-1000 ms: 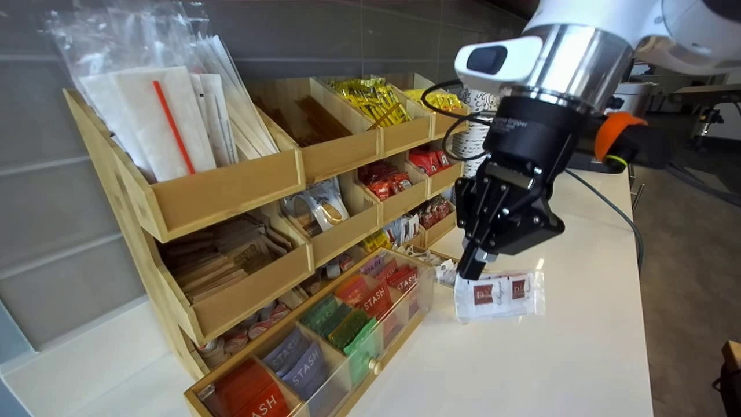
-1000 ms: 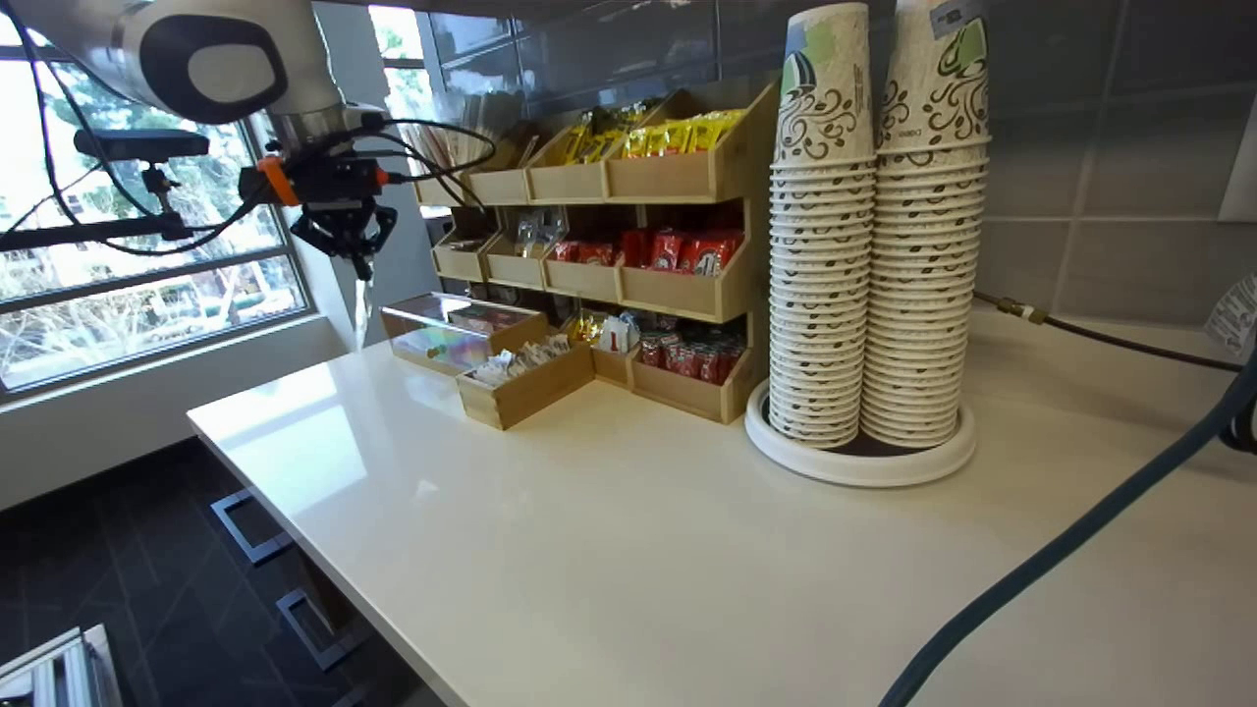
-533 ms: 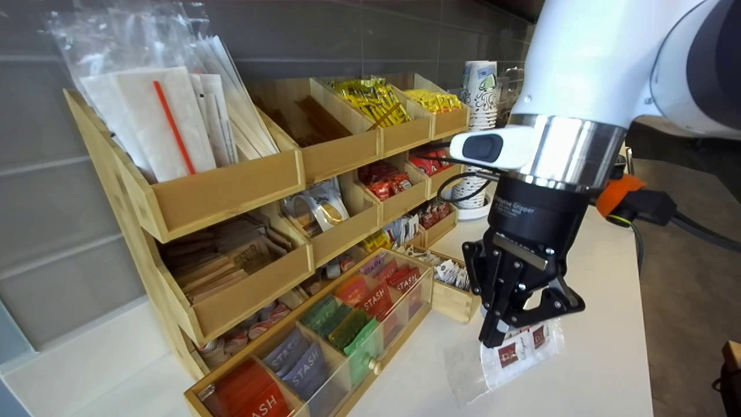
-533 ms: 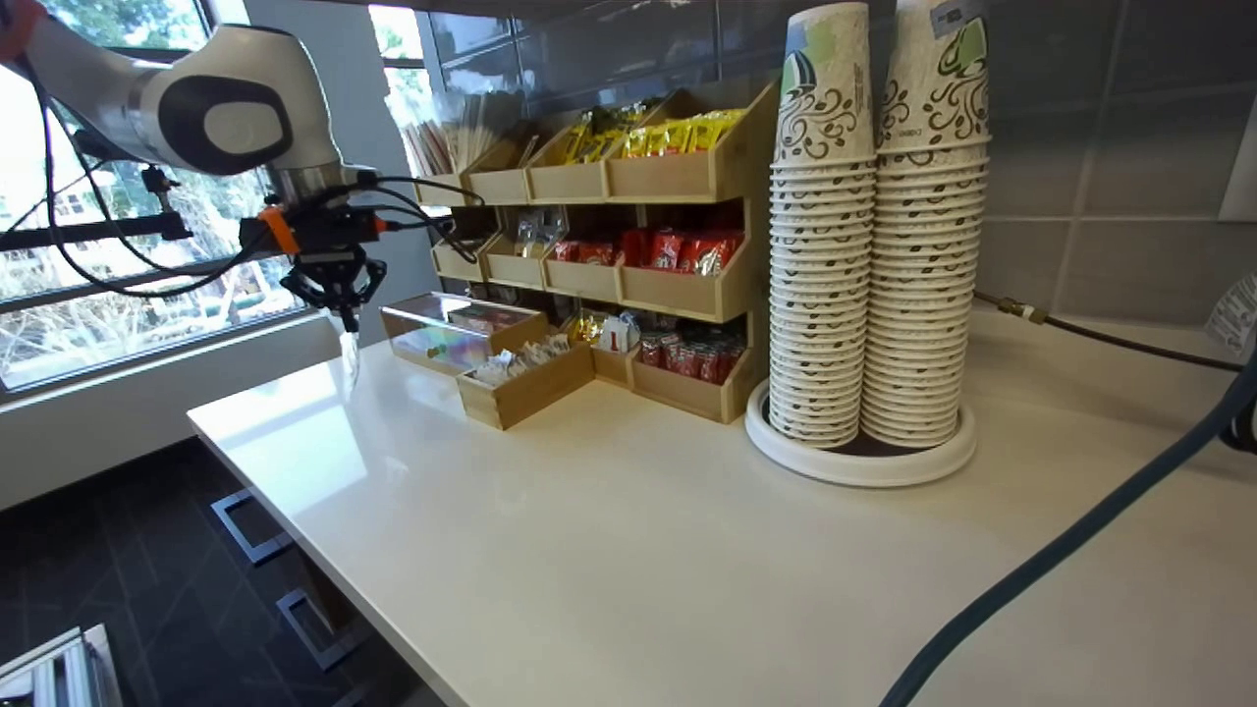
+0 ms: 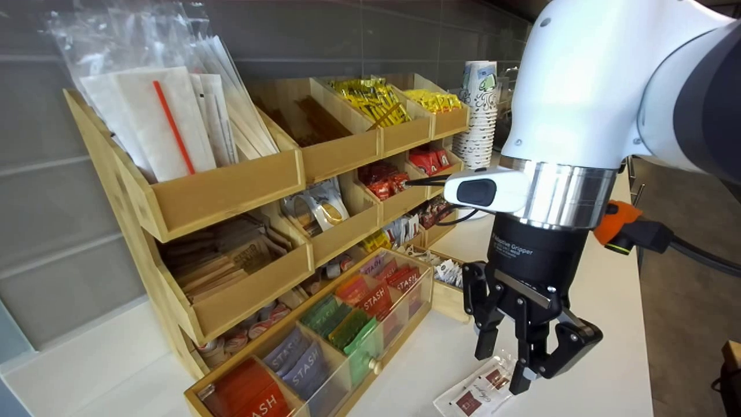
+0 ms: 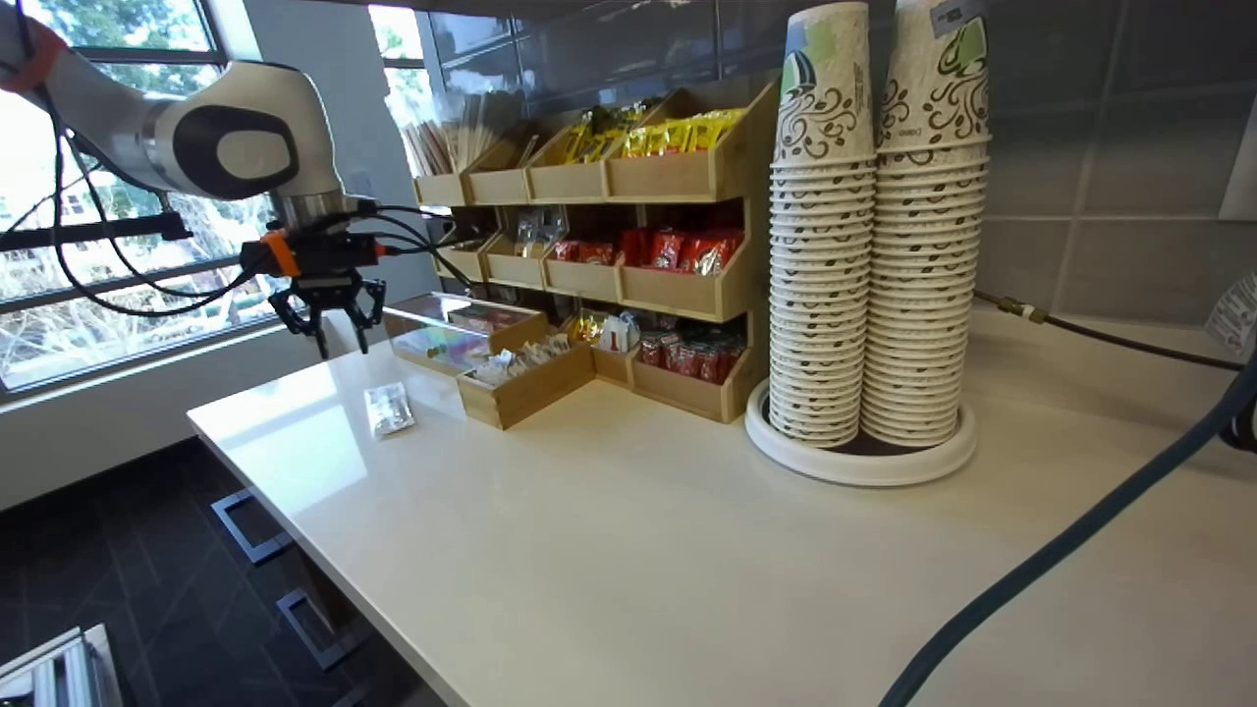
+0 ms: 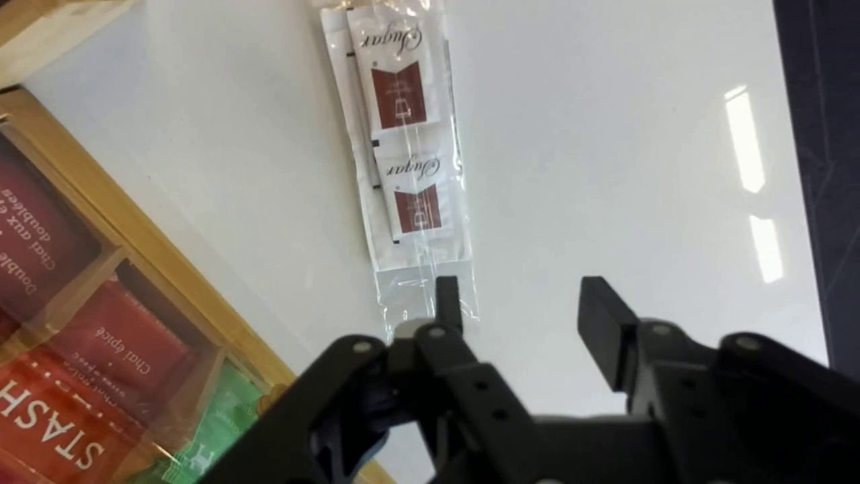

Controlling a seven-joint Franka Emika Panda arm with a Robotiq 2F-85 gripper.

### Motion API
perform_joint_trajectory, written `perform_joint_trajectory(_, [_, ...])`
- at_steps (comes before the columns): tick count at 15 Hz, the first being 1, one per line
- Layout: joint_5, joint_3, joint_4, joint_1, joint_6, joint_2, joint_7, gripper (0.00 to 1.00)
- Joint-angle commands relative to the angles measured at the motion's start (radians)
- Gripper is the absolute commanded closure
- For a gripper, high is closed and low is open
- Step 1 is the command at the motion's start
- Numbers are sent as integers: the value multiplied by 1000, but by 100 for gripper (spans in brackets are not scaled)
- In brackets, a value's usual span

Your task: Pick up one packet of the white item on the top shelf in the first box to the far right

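Note:
The packet (image 5: 474, 397), a clear sleeve with white items and red-and-dark "Sugar" marks, lies flat on the white counter. It also shows in an exterior view (image 6: 389, 408) and in the wrist view (image 7: 406, 148). My gripper (image 5: 502, 364) is open and empty above the counter, beside the packet. The wrist view shows a wide gap between the fingertips of the gripper (image 7: 524, 296), and one finger overlaps the packet's clear end. The first box (image 5: 231, 194), on the top shelf (image 5: 341, 155), holds more white packets, one with a red stripe.
A tea drawer (image 5: 376, 364) with a clear front stands before the rack. A wooden tray (image 6: 530, 391) with small white packets sits beside it. Tall cup stacks (image 6: 820, 295) stand at the rack's end. The counter edge (image 7: 799, 168) runs close to the packet.
My gripper has moved down towards the counter with the packet, then opened. The packet has left the fingers and lies on the counter.

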Motion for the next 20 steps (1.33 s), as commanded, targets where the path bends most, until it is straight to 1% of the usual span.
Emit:
perform_joint_trajectory(1, [-30, 4, 22, -3, -72, -19, 87, 19])
perform_joint_trajectory(3, [-39, 5, 25, -4, -95, -36, 125, 6])
perform_joint_trajectory(4, [-33, 3, 27, -3, -104, -48, 133, 1])
perform_joint_trajectory(5, [-36, 3, 27, -3, -108, -58, 147, 0])
perform_joint_trajectory(9, [-43, 1, 22, -1, -120, -117, 222, 0])
perform_joint_trajectory(12, [-52, -2, 29, 2, -155, -150, 280, 0])
perform_joint_trajectory(13, [-49, -5, 30, 5, -162, -158, 282, 0])
perform_joint_trajectory(14, [-21, -15, 25, 14, -121, -126, 237, 0])
perform_joint_trajectory(20, [-23, -16, 25, 16, -138, -145, 251, 0])
